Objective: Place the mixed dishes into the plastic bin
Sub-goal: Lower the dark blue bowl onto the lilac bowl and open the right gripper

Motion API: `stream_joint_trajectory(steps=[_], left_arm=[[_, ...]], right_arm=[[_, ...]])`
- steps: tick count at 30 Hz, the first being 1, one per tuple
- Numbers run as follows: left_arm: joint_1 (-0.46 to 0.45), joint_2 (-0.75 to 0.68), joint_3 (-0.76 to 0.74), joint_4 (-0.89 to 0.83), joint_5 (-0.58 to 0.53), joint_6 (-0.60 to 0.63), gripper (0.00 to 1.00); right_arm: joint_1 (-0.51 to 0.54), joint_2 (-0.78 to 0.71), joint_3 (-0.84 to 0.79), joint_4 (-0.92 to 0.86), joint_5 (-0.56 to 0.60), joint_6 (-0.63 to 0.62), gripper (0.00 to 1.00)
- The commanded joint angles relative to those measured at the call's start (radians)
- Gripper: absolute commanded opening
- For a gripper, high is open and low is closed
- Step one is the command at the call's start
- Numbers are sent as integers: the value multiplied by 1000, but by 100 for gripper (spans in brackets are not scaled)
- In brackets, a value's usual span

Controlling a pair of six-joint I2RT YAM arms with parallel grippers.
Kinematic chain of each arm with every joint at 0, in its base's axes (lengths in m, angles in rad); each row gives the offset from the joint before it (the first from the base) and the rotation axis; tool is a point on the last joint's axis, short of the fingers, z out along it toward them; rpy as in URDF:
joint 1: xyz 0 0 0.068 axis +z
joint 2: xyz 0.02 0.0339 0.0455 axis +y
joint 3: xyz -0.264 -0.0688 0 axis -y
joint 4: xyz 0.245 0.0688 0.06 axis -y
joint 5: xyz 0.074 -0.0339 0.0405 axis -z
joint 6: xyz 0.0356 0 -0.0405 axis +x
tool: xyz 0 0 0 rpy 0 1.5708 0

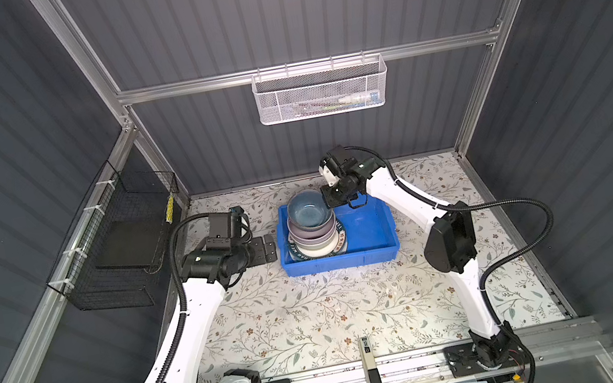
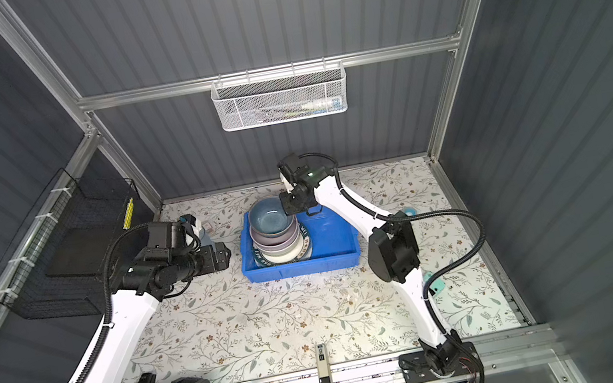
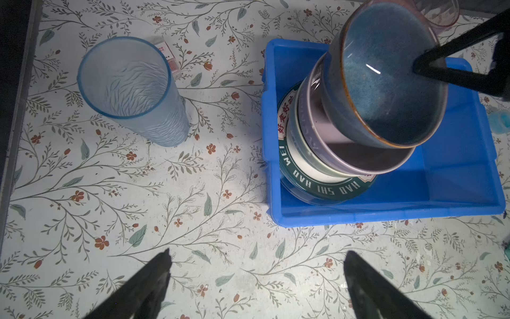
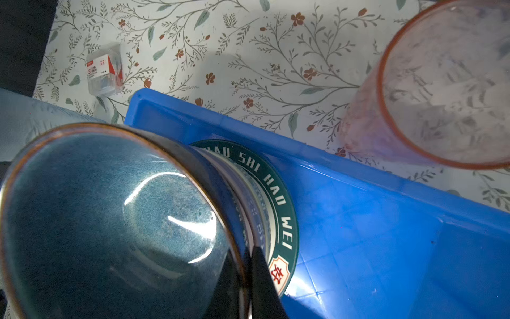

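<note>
The plastic bin (image 1: pixel 370 228) is bright blue and holds a stack in its left half: a green lettered plate (image 3: pixel 325 190), a pale bowl, a lilac bowl (image 3: pixel 358 154) and, tilted on top, a grey-blue bowl (image 1: pixel 308 211). My right gripper (image 4: pixel 245 265) is shut on that top bowl's rim, one finger inside and one outside. My left gripper (image 3: pixel 256 265) hangs open and empty over the tablecloth, left of the bin. A translucent blue tumbler (image 3: pixel 132 91) stands upright near it. A pink tumbler (image 4: pixel 441 88) stands behind the bin's far wall.
A small clear box with a red label (image 4: pixel 103 71) lies by the bin's far left corner. A teal tape roll (image 2: pixel 409 211) and a teal block (image 2: pixel 436 284) lie by the right arm. A white mesh basket (image 1: pixel 321 91) hangs on the back wall, a black wire basket (image 1: pixel 123 240) at left.
</note>
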Motion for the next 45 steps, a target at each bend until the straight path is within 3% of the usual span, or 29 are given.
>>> stream_joint_trajectory(steps=[1, 12, 25, 30, 34, 45], left_arm=[[6, -22, -16, -21, -10, 27, 99], [6, -23, -30, -19, -30, 25, 99], [6, -16, -32, -21, -46, 15, 100], [7, -1, -32, -36, -124, -10, 100], [6, 14, -32, -33, -135, -16, 100], [7, 83, 16, -28, -193, -52, 98]], right_arm=[[13, -15, 49, 60, -19, 2, 0], [31, -4, 47, 4, 55, -37, 0], [46, -10, 38, -9, 88, -47, 7], [51, -16, 29, -12, 94, -48, 10], [51, -22, 22, -13, 99, -46, 15], [50, -52, 4, -5, 94, -46, 19]])
